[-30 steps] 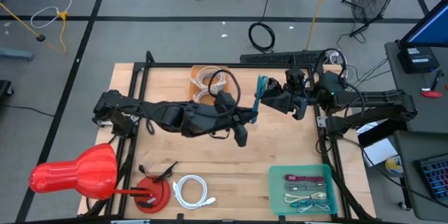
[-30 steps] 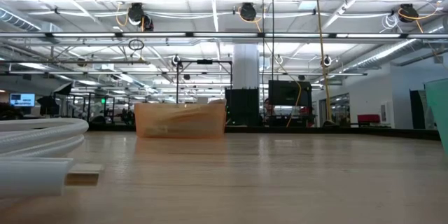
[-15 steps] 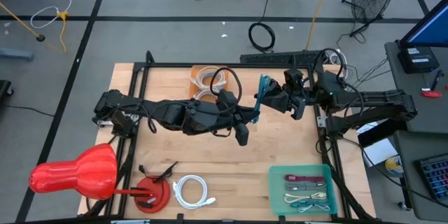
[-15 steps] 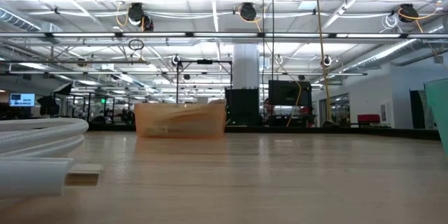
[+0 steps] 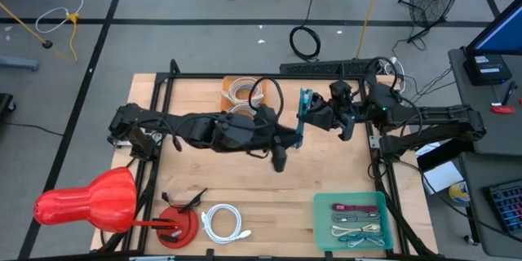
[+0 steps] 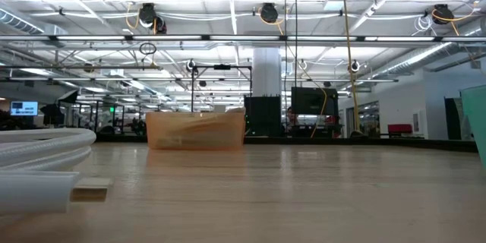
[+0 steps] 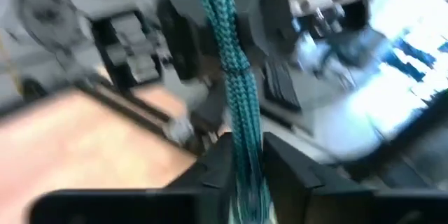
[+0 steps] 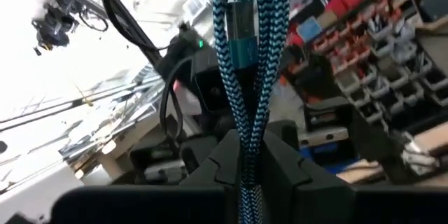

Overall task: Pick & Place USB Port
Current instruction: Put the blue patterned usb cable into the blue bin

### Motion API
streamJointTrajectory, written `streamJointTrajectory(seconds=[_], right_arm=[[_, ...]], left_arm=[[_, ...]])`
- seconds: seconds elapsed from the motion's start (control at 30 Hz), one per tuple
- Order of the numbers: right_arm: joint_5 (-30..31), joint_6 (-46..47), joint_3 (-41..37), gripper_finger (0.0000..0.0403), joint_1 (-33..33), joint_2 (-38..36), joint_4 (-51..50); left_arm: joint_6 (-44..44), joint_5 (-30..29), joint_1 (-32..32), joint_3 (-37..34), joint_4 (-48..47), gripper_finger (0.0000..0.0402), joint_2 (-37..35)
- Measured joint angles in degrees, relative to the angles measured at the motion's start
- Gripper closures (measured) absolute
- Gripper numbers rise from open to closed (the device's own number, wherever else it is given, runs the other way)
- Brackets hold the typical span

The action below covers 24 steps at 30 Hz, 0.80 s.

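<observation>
My two dark arms bear a teal braided cable (image 8: 246, 63), flecked black in a herringbone weave. The table (image 5: 326, 175) is pale wood. Green tray (image 5: 320, 220); orange bin (image 5: 231, 82) with white cables; white coiled cable (image 5: 222, 222); glossy red horn-shaped object (image 5: 86, 204); red round base (image 5: 178, 227).

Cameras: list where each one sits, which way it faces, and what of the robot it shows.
High view: overhead, looking straight down; both arms meet at the teal braided cable above the table.
Low view: table-top height, level across the wood; no arm shows.
Left wrist view: looks past the left gripper along the cable.
Right wrist view: looks past the right gripper, closed on the cable.
Shared: both wrist views show that cable between their own fingers.
</observation>
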Motion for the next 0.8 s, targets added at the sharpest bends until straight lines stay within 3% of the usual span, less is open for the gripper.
streamJointTrajectory(seconds=[0.07,0.17,0.33,0.5,0.63,0.8], right_arm=[[-1.59,0.35,0.00,0.0381,-0.33,0.02,-1.68],[-9.11,1.42,0.02,0.0382,-1.91,-0.82,-7.93],[-25.26,1.23,0.02,0.0384,-3.96,-2.66,-23.90],[-37.28,0.61,0.02,0.0385,-4.06,-3.83,-37.89],[-38.73,-0.01,0.02,0.0386,-1.46,-4.89,-46.88],[-30.12,1.50,0.38,0.0386,6.68,-4.62,-53.79]], left_arm=[[-2.17,4.42,-0.01,-0.01,-4.90,0.0291,-1.89],[-6.63,8.12,-0.31,0.00,-14.87,0.0248,-6.18],[-8.73,2.52,-1.52,0.02,-26.22,0.0226,-11.49],[-8.25,0.23,-0.31,0.02,-31.52,0.0240,-15.33],[-6.61,1.14,1.52,0.02,-34.86,0.0260,-15.90],[-2.05,5.72,3.59,0.04,-39.62,0.0281,-16.59]])
